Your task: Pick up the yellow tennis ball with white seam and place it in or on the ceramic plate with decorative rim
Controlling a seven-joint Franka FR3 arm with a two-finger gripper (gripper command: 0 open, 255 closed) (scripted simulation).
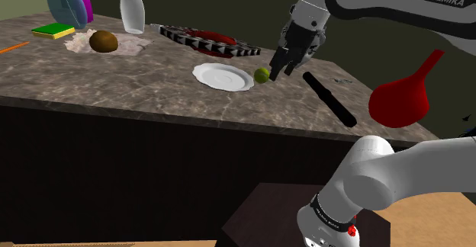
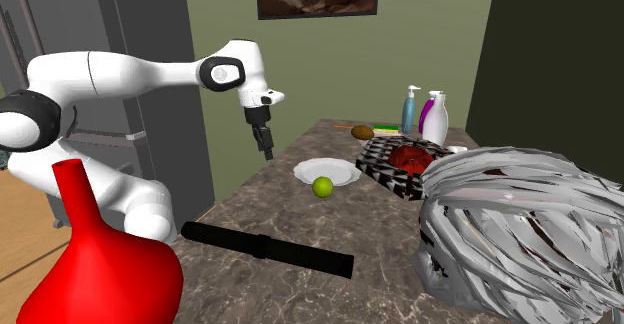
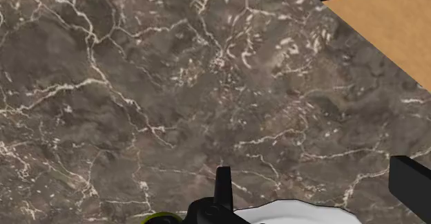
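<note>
– Dark marble counter (image 1: 114, 85) with white veins and an olive wall (image 2: 320, 72) behind it in the second exterior view, so some kitchen-ish setup. Anyone spot where the ball is?

– Yep, the tennis ball (image 1: 262, 75) is yellow-green and sits on the counter just beside the plate (image 1: 217, 76), off the rim toward the shoulder view's right. Plate's plain white and lies flat.

– And the gripper (image 1: 284, 68)?

– Points down over the counter, just beside the ball on the shoulder view's right and a bit higher, not touching it. In the second exterior view it hangs apart from both ball and plate. Honestly I can't tell from these angles whether it's open or closed, but the ball isn't in it. The wrist view catches a sliver of the ball and the plate's edge close by the gripper.

– Other stuff nearby?

– A long black rod (image 1: 329, 98) lies on the counter past the gripper, then a red long-necked flask (image 1: 400, 101). Beyond the plate there's a black-and-white patterned tray (image 1: 240, 49). Further along are a clear bottle (image 1: 133, 9) and a brown lump (image 1: 103, 41) on a white cloth (image 1: 133, 47).
</note>
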